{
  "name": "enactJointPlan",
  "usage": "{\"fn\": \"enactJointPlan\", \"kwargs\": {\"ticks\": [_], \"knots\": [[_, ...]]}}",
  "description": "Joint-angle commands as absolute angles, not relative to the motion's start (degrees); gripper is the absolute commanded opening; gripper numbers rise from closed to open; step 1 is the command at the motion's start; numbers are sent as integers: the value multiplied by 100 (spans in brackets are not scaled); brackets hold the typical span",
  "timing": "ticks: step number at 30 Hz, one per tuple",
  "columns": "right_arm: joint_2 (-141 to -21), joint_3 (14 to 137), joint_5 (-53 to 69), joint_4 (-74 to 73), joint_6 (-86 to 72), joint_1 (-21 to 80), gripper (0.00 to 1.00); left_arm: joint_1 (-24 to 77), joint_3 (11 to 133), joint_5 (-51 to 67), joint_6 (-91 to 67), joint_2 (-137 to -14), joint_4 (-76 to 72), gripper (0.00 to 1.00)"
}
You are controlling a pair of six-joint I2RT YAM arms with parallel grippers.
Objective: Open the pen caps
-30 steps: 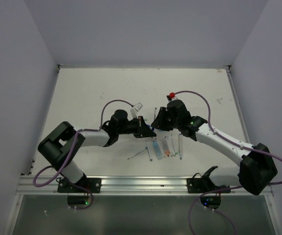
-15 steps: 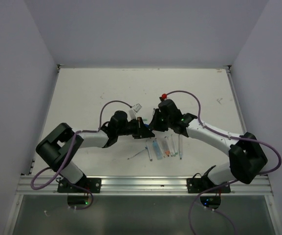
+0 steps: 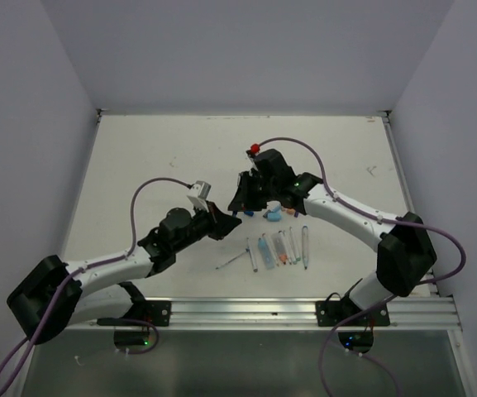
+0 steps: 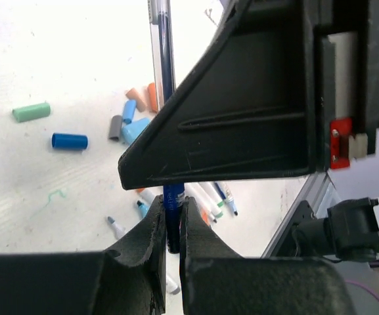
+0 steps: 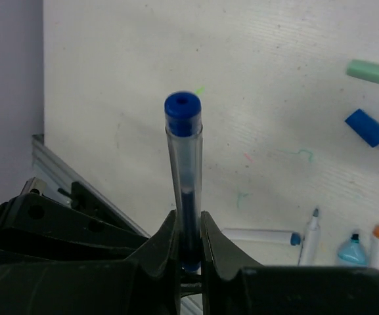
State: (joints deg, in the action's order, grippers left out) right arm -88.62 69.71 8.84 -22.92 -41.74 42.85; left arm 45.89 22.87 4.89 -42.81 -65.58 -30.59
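A lot of the job looked done. Loose pen caps (image 4: pixel 135 130) lay on the table (image 3: pixel 155 157) near the row of pens (image 3: pixel 279 248). There was a green cap (image 4: pixel 31 111), a dark blue cap (image 4: pixel 69 140), some orange ones and some light blue ones. The pens in the row that I could see well had bare tips.

1 pen (image 5: pixel 182 170) was up in the air, past the far left end of the row, between the 2 arms. The right gripper (image 5: pixel 189 230) was squeezed tight on its clear body. The left gripper (image 4: pixel 169 220) was squeezed tight on its dark blue end, which I think was its cap. I could not tell if that cap had come loose yet. So I think the job left was to pull this 1 cap off.

The top view showed both arms meeting just past the row, with a light blue cap lying on the row's far side. The held pen was too small to make out there.

The left wrist view showed the dark blue end in its fingers and the pile of caps, but the black right gripper hid much of the pen.

The right wrist view showed the whole clear body with a blue plug at its far end. It also showed the bare tips in the row.
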Motion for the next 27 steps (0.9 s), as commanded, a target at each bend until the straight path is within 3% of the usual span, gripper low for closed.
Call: {"fn": "enactJointPlan", "kwargs": {"ticks": [1,7,16,19,22,23,24,27], "knots": [[-8973,6724,1045,-642,-4104,3165,0,4808,1705,1397,-3937,-6399,-2557,0],[-8807,6530,1353,-71,-4325,2848,0,4808,1416,1529,-3946,-5968,-2566,0],[-8508,5503,2618,2380,-4552,2839,0,4808,405,2909,-4605,-4993,-4859,0],[-8377,5336,2593,2540,-4553,2839,0,4808,457,2804,-4492,-4843,-4448,0],[-8044,5527,1525,1577,-4020,2926,0,4816,737,1981,-4184,-4764,-3274,0],[-7999,5711,964,442,-3817,3031,0,4816,817,1621,-4114,-4694,-2382,0],[-7989,5965,-504,-231,-3614,3363,0,4816,1026,852,-4018,-4676,-1938,0],[-8296,7133,-2350,-2045,-3515,3856,0,4825,1536,-513,-4043,-4991,-346,0]]}}
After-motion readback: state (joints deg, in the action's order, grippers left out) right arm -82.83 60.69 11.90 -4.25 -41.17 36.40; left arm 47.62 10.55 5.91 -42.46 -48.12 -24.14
